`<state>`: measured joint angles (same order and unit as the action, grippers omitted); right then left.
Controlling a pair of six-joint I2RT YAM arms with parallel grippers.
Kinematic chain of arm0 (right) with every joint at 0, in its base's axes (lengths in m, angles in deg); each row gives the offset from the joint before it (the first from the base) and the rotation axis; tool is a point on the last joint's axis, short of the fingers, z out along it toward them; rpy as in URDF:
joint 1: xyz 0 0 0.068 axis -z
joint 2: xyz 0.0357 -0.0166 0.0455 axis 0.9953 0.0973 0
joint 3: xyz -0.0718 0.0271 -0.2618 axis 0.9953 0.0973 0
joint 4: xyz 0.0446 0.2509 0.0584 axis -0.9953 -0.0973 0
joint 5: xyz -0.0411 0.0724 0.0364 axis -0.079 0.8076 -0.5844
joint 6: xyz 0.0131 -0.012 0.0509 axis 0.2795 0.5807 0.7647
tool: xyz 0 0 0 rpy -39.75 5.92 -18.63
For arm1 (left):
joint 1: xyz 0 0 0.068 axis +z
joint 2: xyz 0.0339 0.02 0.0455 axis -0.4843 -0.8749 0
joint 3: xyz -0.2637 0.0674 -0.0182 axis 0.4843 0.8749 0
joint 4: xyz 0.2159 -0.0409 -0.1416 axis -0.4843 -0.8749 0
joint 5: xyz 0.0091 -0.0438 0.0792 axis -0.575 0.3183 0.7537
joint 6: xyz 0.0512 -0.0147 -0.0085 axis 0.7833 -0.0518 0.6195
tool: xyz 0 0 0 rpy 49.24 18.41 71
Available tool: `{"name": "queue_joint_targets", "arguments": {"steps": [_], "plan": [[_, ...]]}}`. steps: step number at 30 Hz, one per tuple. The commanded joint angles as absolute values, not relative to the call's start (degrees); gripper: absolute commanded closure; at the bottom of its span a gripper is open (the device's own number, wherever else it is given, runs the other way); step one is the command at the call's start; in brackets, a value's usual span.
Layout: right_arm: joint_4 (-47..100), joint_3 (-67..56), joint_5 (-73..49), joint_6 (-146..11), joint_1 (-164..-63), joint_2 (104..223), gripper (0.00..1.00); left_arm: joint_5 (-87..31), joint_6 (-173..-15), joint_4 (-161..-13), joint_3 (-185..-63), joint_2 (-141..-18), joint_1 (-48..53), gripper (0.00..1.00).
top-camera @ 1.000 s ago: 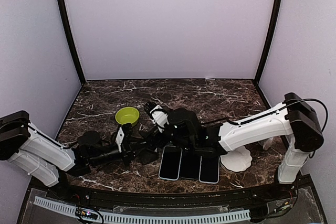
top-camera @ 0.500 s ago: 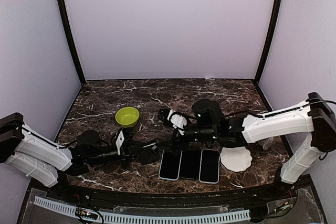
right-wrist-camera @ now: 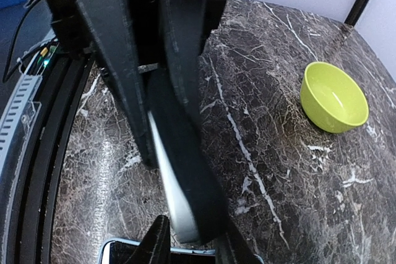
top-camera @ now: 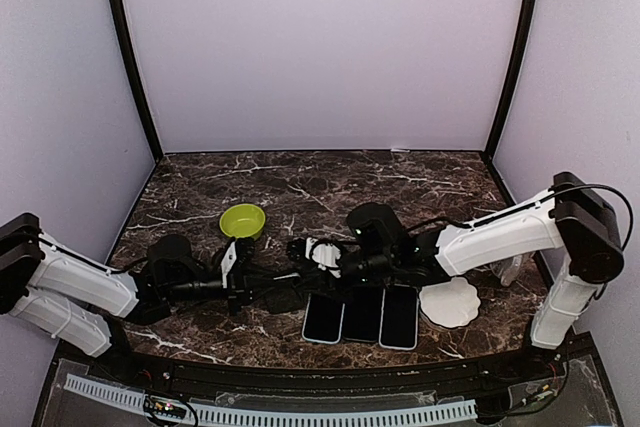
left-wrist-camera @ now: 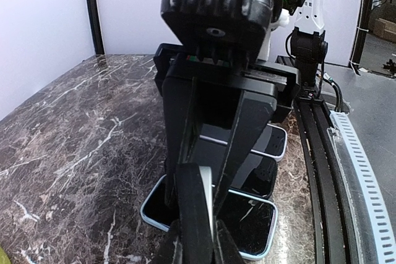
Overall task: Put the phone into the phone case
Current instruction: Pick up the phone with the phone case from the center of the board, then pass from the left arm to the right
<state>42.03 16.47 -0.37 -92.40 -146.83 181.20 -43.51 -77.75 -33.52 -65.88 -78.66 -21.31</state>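
Note:
A thin slab [top-camera: 288, 284], black on one face and silver-white on the other, hangs edge-up just above the table: the phone with the black phone case on it, as far as I can tell. My left gripper [top-camera: 264, 284] is shut on its left end. In the left wrist view its fingers [left-wrist-camera: 171, 245] pinch the slab [left-wrist-camera: 195, 205] low down. My right gripper [top-camera: 302, 270] faces the left one and is closing on the other end. In the right wrist view its fingers [right-wrist-camera: 156, 242] straddle the slab [right-wrist-camera: 185, 171].
Three phones [top-camera: 362, 315] lie flat side by side just right of the held slab, near the front edge. A lime green bowl [top-camera: 242, 220] stands behind the left gripper. A white lumpy object [top-camera: 450, 303] lies under the right forearm.
My right gripper came down and a little toward the front, and partly closed around the end of the held slab. The left gripper kept its grip and barely moved.

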Motion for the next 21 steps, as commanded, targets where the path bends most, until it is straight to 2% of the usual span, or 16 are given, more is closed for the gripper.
{"name": "queue_joint_targets", "arguments": {"steps": [1,3,6,8,11,15,17,19,21], "plan": [[46.13,15.07,4.33,-92.25,-146.3,182.57,0.76,-48.13,-77.31,-34.09,-67.49,-79.17,-20.94,1.0],[47.01,14.81,4.8,-92.05,-146.15,183.2,0.76,-49.62,-77.26,-34.14,-68.06,-79.56,-20.81,1.0],[48.66,15.0,4.56,-91.99,-146.08,183.86,0.6,-51.54,-77.59,-33.63,-68.13,-79.54,-20.38,1.0],[48.73,14.73,4.24,-92.36,-146.02,184.35,0.58,-51.96,-77.48,-33.6,-68.03,-79.35,-20.12,1.0],[47.58,13.76,4.72,-92.96,-145.71,185.24,0.69,-52.0,-76.82,-34.93,-68.36,-79.03,-19.6,1.0],[43.02,10.78,5.85,-93.35,-145.32,186.24,1.0,-52.69,-77.02,-34.84,-68.74,-79.29,-19.07,1.0],[42.46,10.46,5.39,-92.97,-145.03,185.73,1.0,-52.71,-77.25,-34.79,-68.81,-79.37,-19.04,1.0],[43.26,11.28,5.12,-92.3,-144.57,184.8,1.0,-52.27,-77.54,-34.66,-68.86,-79.41,-18.96,0.93],[43.88,12.14,5.45,-91.49,-144.0,183.2,1.0,-50.27,-77.85,-34.68,-68.85,-79.17,-18.93,0.7]]}}
